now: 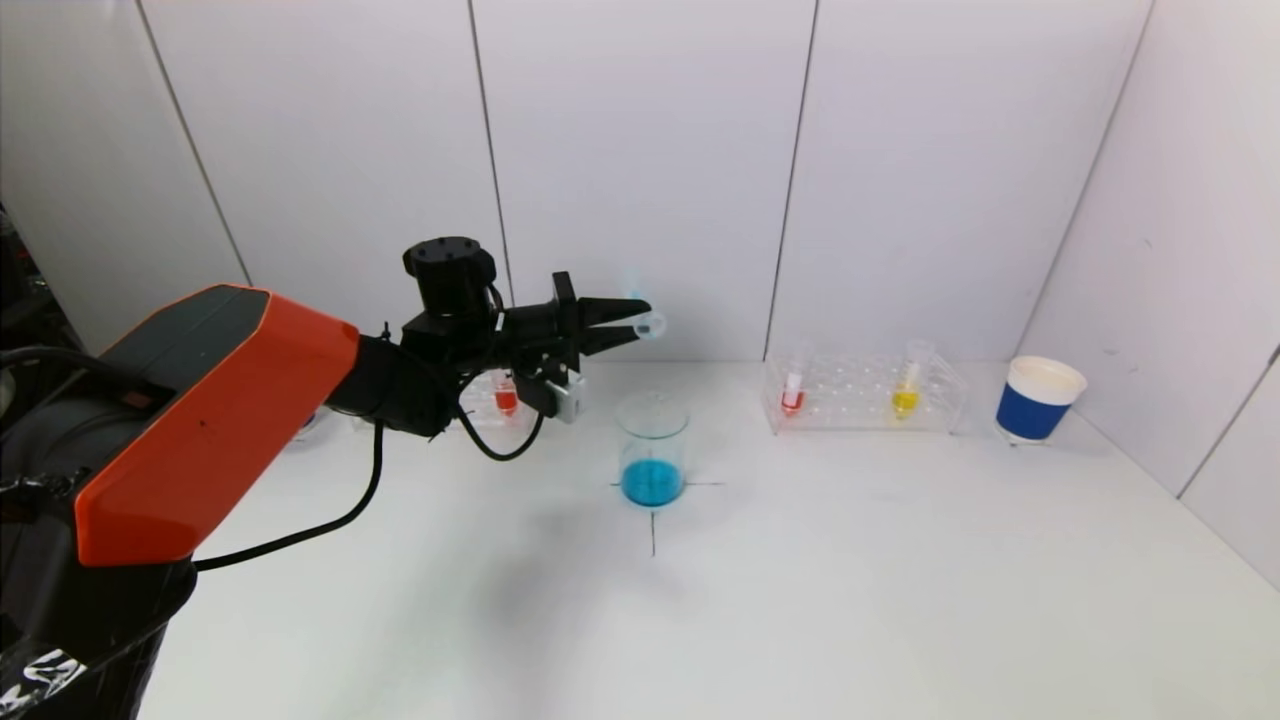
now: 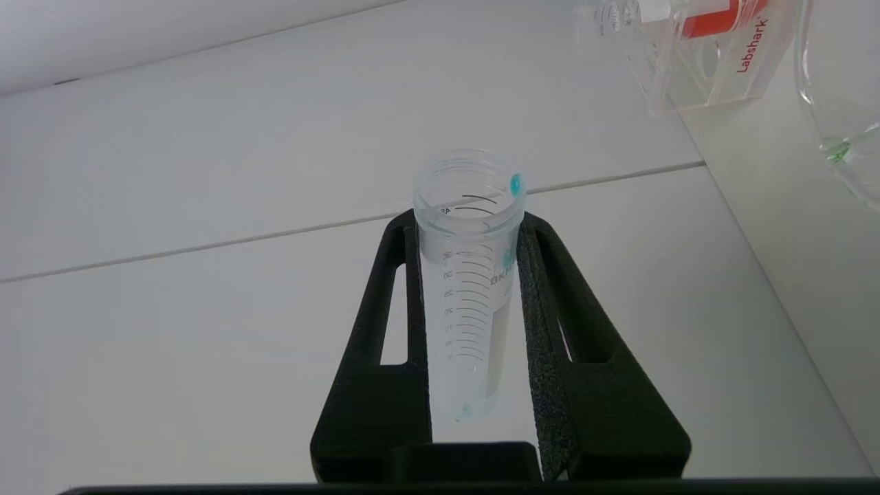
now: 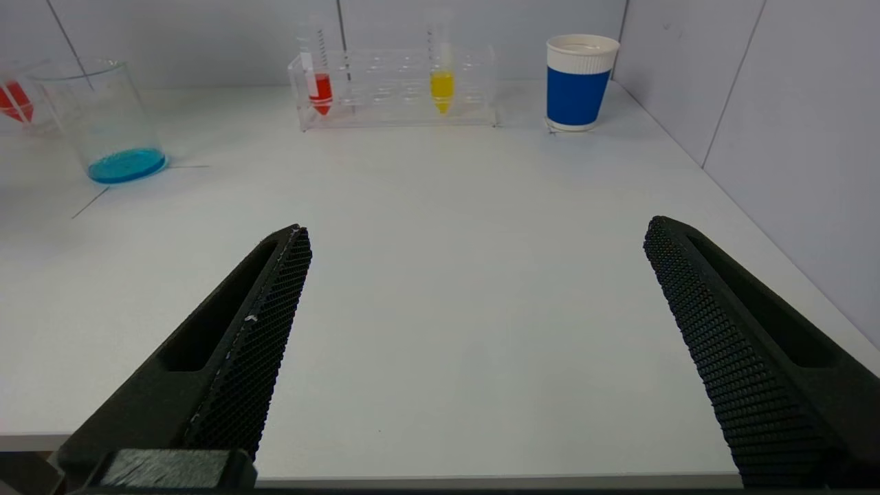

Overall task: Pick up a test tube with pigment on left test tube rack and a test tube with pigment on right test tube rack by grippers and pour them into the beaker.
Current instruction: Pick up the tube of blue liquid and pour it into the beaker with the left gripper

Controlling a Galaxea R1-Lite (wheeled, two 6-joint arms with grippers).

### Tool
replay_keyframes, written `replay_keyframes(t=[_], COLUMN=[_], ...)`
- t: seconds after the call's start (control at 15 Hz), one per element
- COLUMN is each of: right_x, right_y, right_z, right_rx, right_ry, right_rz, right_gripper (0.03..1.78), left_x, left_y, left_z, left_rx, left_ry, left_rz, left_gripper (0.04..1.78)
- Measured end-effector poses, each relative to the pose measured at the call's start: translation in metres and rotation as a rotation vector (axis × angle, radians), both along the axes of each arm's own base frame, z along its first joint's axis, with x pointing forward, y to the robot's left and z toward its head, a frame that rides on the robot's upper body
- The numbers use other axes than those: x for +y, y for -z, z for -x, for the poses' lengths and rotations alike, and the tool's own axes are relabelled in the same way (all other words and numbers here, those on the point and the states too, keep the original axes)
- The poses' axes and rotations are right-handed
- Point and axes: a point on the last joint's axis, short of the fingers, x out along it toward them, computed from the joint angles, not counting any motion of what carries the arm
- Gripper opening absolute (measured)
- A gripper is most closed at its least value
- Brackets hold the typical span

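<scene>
My left gripper (image 1: 628, 322) is shut on a clear test tube (image 1: 650, 323), held tilted above the beaker (image 1: 652, 448), which holds blue liquid. In the left wrist view the tube (image 2: 467, 289) sits between the fingers (image 2: 543, 302), nearly empty with blue drops at its rim and tip. The left rack (image 1: 500, 400) behind the arm holds a red tube (image 1: 506, 397). The right rack (image 1: 862, 393) holds a red tube (image 1: 793, 394) and a yellow tube (image 1: 907, 388). My right gripper (image 3: 474, 240) is open and empty, well above the table, out of the head view.
A blue paper cup (image 1: 1038, 399) stands right of the right rack near the wall. A black cross mark (image 1: 653, 520) lies under the beaker. White wall panels close the table at the back and right. My left arm's orange cover (image 1: 200, 400) fills the left foreground.
</scene>
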Motion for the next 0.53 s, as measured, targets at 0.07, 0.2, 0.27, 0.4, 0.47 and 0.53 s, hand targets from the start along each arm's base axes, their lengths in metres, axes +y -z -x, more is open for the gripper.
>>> replay_keyframes(t=[0.07, 0.2, 0.27, 0.4, 0.47, 0.53], right_x=[0.000, 0.000, 0.000, 0.000, 0.000, 0.000], right_y=[0.000, 0.000, 0.000, 0.000, 0.000, 0.000], right_z=[0.000, 0.000, 0.000, 0.000, 0.000, 0.000], right_rx=[0.000, 0.000, 0.000, 0.000, 0.000, 0.000], right_ry=[0.000, 0.000, 0.000, 0.000, 0.000, 0.000], right_rz=[0.000, 0.000, 0.000, 0.000, 0.000, 0.000], right_gripper=[1.76, 1.76, 1.76, 1.76, 1.76, 1.76], left_x=[0.000, 0.000, 0.001, 0.003, 0.004, 0.005], left_y=[0.000, 0.000, -0.001, -0.007, -0.012, -0.017], left_z=[0.000, -0.002, -0.003, -0.005, -0.005, -0.005], left_rx=[0.015, 0.070, 0.121, 0.283, 0.361, 0.456], left_ry=[-0.015, -0.068, -0.110, -0.236, -0.303, -0.366], left_rz=[0.003, 0.023, 0.048, 0.146, 0.203, 0.269], left_gripper=[0.42, 0.42, 0.42, 0.42, 0.42, 0.42])
